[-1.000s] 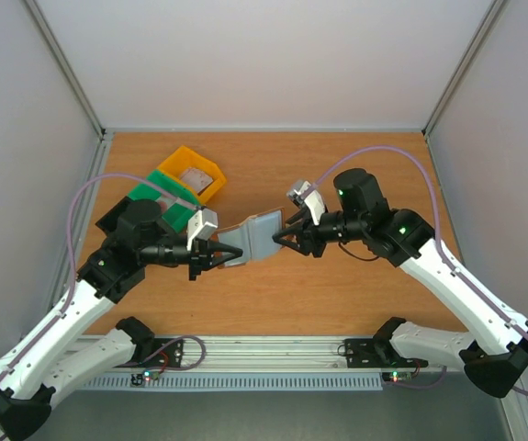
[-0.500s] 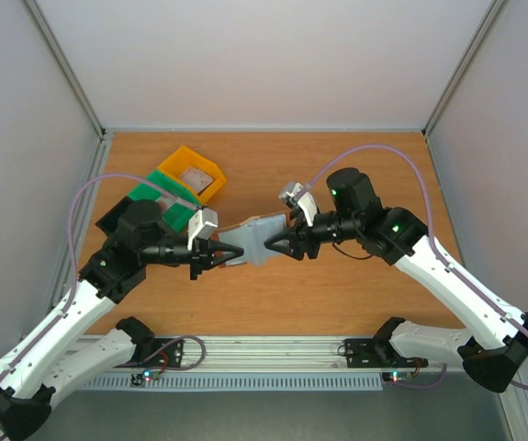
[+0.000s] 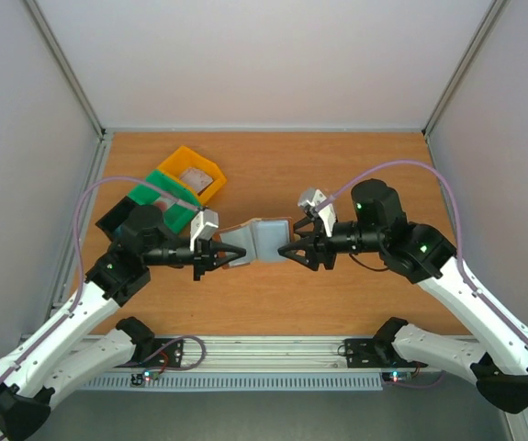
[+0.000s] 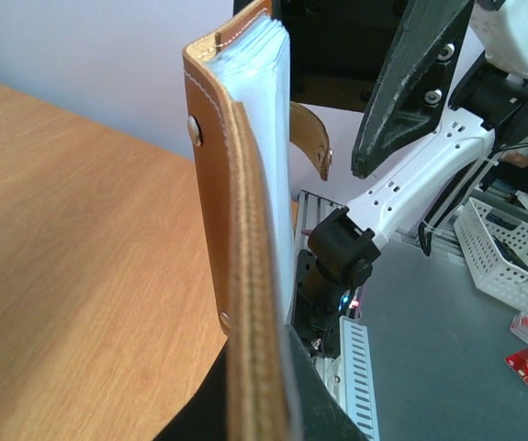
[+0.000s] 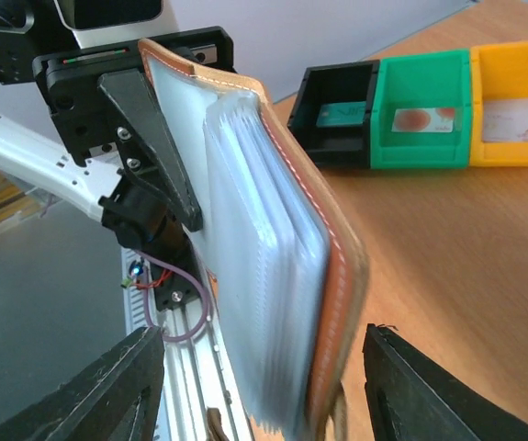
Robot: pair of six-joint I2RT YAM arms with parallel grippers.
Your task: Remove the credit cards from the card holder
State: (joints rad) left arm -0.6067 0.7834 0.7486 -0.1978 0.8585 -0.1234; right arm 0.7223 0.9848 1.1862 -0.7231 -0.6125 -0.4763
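A: Location of the brown leather folding card holder [image 3: 256, 241], pale grey-blue inside?
B: Centre of the top view, held up off the wooden bench [image 3: 355, 175].
A: Claws?
B: Left claw [image 3: 219, 254] is clamped on its left end. Right claw [image 3: 289, 254] is spread wide at its right edge, seemingly not touching.
A: Inside?
B: Clear sleeves [image 5: 264, 266] bulge; their contents are too blurred to tell.

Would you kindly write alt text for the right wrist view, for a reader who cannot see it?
A brown card holder, partly open and showing clear sleeves, is held by the left tool between the open fingers of the right tool. Behind it, on the table, sit black, green and yellow bins, each holding a card.
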